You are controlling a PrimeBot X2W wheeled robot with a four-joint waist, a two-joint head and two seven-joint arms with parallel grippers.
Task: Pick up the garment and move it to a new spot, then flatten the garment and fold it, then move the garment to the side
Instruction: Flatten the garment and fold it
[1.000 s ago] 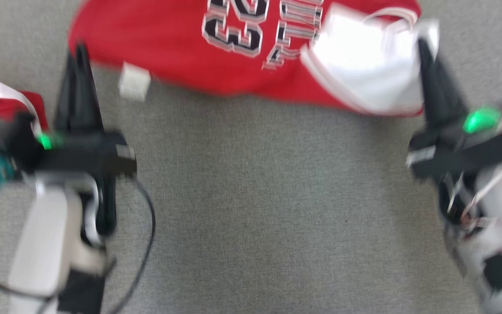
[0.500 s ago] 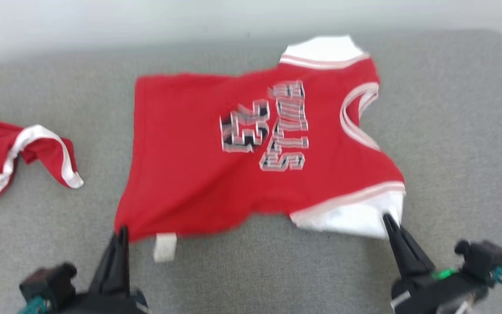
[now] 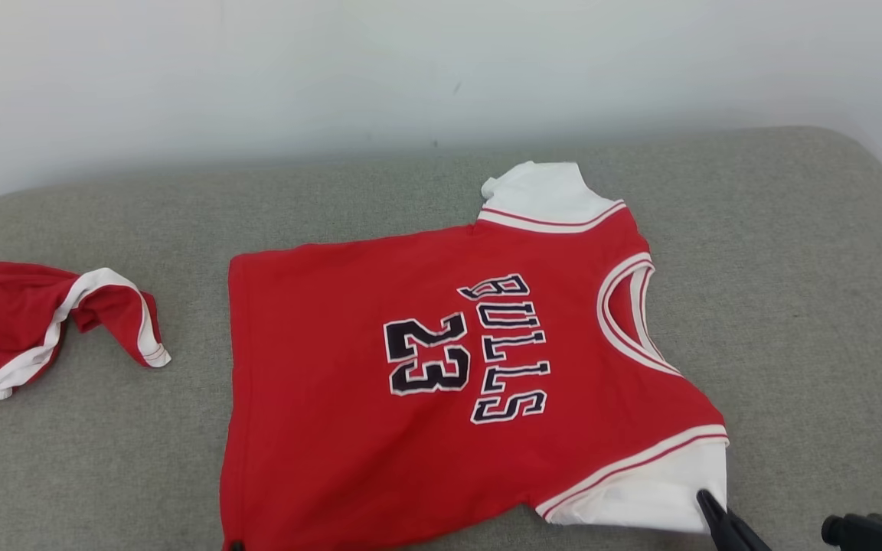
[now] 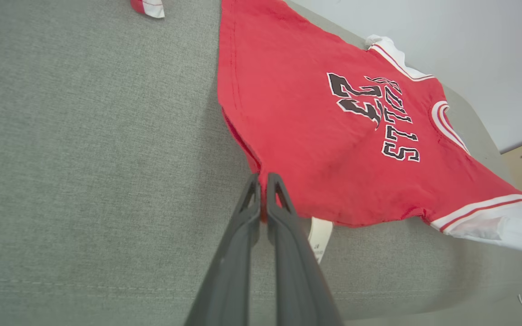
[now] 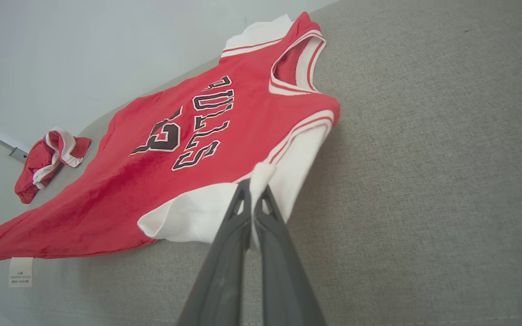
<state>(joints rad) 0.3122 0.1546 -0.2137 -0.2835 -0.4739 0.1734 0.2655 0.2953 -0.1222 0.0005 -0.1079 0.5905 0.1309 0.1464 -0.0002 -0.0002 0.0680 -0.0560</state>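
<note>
**Red jersey held at two corners on the cushion.** In the head view the bottom edge cuts off both arms. You see no more of the right gripper (image 3: 709, 505) than a dark finger tip and a corner of black housing. The red jersey (image 3: 410, 367) lies spread, print side up, in the middle of the grey cushion (image 3: 793, 306), with its neck toward the robot's right. Its near-left hem corner runs out of the picture.

In the left wrist view the left gripper (image 4: 263, 179) has its fingers pressed together, pinching that red hem corner. The pinched cloth is hidden apart from a red sliver between them. In the right wrist view the right gripper's fingers are likewise pressed together on the edge of the near white sleeve (image 5: 206, 213), and a fold of white stands up between the tips.

A care label (image 4: 320, 231) pokes out under the near hem, its print too small to read. A crumpled red-and-white cloth (image 3: 43, 321) lies well apart to the left, and you cannot tell what kind of garment it is. A white wall (image 3: 410, 61) rises behind the cushion.
</note>
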